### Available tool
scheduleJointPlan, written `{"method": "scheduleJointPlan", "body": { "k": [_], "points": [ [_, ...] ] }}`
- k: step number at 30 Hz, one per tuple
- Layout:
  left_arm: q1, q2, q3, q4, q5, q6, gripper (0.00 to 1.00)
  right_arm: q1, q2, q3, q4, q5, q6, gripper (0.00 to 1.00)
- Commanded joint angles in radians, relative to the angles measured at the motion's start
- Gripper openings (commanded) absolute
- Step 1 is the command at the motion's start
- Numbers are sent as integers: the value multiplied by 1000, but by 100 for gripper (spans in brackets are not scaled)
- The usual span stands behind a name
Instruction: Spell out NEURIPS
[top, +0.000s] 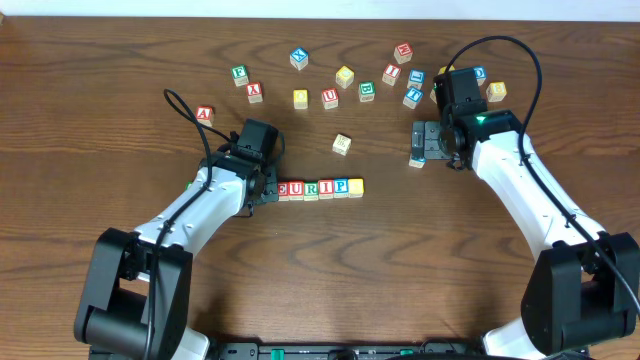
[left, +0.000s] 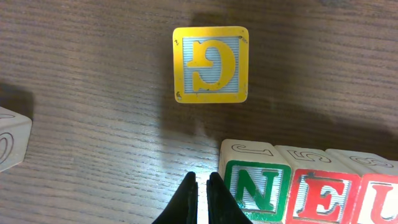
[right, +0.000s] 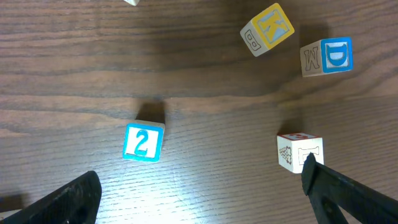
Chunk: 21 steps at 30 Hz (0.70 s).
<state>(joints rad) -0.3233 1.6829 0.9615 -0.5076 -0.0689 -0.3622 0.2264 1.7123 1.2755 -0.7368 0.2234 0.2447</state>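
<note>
A row of lettered cubes (top: 320, 188) lies mid-table and ends on the right in a yellow-faced cube (top: 356, 186). In the left wrist view its left end reads green N (left: 258, 190), red E (left: 323, 199), then red U (left: 380, 200). My left gripper (top: 270, 190) (left: 202, 186) is shut and empty, its tips just left of the N cube. The right gripper (top: 432, 148) (right: 200, 177) stands open over bare wood at the right. A white cube (right: 298, 151) sits on the table below its right finger. A blue 2 cube (right: 143, 142) lies ahead of it.
Several loose cubes are scattered across the back of the table (top: 345, 76). A yellow G cube (left: 210, 64) lies beyond the left fingers. A yellow K cube (right: 267, 28) and a blue D cube (right: 328, 56) sit farther off in the right wrist view.
</note>
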Motion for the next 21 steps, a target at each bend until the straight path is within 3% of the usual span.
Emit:
{"method": "scheduleJointPlan", "body": {
  "k": [1, 21],
  "points": [
    [3, 8, -9, 1, 15, 14, 7, -2, 1, 21, 0, 2, 9, 99],
    [3, 8, -9, 19, 54, 23, 7, -2, 1, 21, 0, 2, 9, 99]
  ]
}}
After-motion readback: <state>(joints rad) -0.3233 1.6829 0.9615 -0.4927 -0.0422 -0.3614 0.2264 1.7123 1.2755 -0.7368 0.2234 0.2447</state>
